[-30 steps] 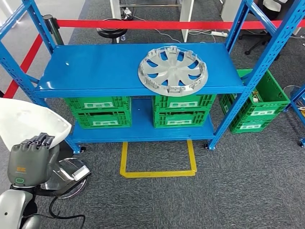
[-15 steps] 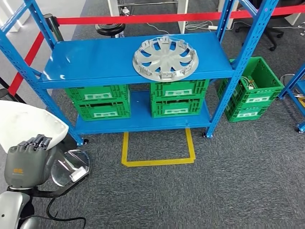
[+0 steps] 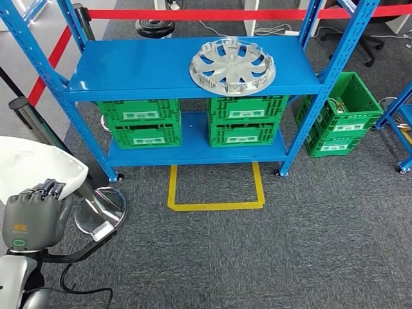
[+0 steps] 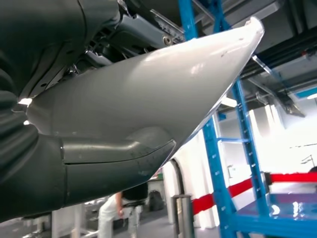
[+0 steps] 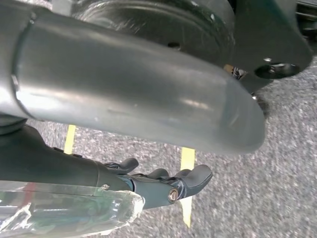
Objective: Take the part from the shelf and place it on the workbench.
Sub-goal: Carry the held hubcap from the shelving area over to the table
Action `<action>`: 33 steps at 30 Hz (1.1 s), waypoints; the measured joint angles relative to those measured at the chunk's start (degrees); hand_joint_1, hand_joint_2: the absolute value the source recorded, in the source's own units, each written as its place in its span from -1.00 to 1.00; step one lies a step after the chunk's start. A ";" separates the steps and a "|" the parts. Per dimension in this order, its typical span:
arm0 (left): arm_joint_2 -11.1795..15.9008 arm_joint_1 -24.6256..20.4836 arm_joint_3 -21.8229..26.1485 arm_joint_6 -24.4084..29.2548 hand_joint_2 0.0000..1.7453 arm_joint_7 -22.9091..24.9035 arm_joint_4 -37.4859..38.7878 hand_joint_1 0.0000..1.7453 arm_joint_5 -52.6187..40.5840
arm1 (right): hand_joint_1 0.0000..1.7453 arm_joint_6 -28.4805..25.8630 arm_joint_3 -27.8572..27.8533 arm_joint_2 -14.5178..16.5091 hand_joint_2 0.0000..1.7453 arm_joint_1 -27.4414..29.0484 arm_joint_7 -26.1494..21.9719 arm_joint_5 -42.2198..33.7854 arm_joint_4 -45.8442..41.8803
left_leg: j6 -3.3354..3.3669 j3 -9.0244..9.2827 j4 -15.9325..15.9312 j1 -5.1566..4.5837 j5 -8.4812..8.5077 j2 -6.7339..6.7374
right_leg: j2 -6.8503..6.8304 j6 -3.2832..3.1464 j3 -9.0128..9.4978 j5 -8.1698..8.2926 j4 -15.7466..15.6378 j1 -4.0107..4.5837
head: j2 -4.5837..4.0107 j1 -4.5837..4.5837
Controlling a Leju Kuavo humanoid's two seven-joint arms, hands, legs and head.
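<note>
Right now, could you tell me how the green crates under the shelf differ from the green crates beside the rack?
The two stacks of crates sit on the rack's lower shelf; the other stack stands on the carpet, outside the rack's right post. The shelved crates are covered by the upper shelf, so their insides are hidden; the other stack's top crate is open-topped with something small inside. All are green, slatted, with pale labels.
</note>
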 joint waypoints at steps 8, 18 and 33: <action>-0.43 0.05 1.20 -0.07 1.00 -0.31 0.07 1.00 1.66 | -1.00 -0.04 0.00 0.02 -1.00 -0.32 -0.05 0.00 0.00 | -1.76 -5.80 2.70 0.32 3.23 0.20 | 0.25 0.94 10.82 2.27 -7.71 -0.83 | 0.00 0.13; -0.50 0.38 2.53 -0.11 1.00 -0.75 0.33 1.00 2.69 | -1.00 -0.26 -0.02 0.00 -1.00 -0.19 0.03 0.00 0.00 | -3.47 -8.55 18.69 0.67 -8.54 -0.03 | -0.33 -2.83 4.97 6.68 -8.43 0.03 | -0.01 -0.27; -0.91 0.83 3.02 -0.89 1.00 -1.17 0.75 1.00 4.26 | -1.00 -0.35 0.00 -0.01 -1.00 0.18 0.33 0.00 0.02 | 0.26 0.46 -0.39 -0.27 -0.05 0.29 | -0.01 0.09 -3.58 0.96 7.33 -0.06 | 0.00 0.20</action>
